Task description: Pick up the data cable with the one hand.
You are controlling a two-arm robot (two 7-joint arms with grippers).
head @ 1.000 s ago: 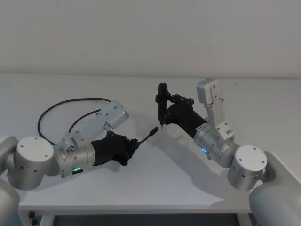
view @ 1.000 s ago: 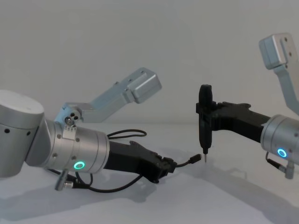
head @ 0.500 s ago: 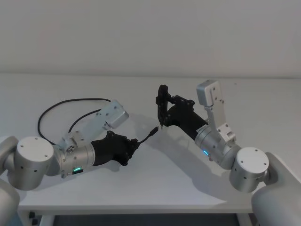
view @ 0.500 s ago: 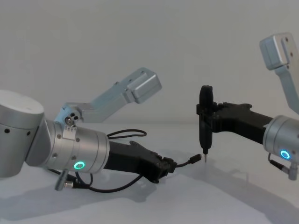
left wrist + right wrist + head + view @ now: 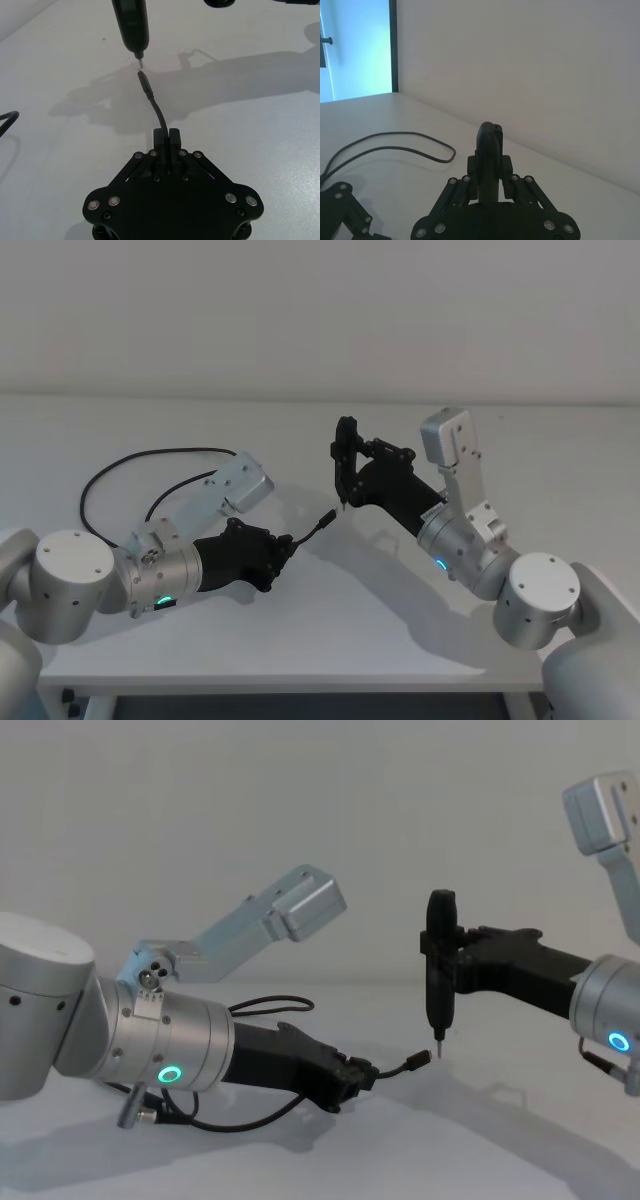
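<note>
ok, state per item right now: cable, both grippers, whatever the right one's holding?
data cable: looped on the table, one end gripped, plug sticking out toward the tool tip.
left gripper: shut on the cable, low over the table.
right gripper: shut on a black pointed tool.
pointed tool: upright, tip down just above the plug.

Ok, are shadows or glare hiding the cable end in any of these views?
No: in the left wrist view the cable stands dark over soft grey shadows on the table, plug tip sharp. In the head view arm shadows fall right of the left gripper, reaching behind the plug, which still shows dark. The chest view has even light, no glare.
</note>
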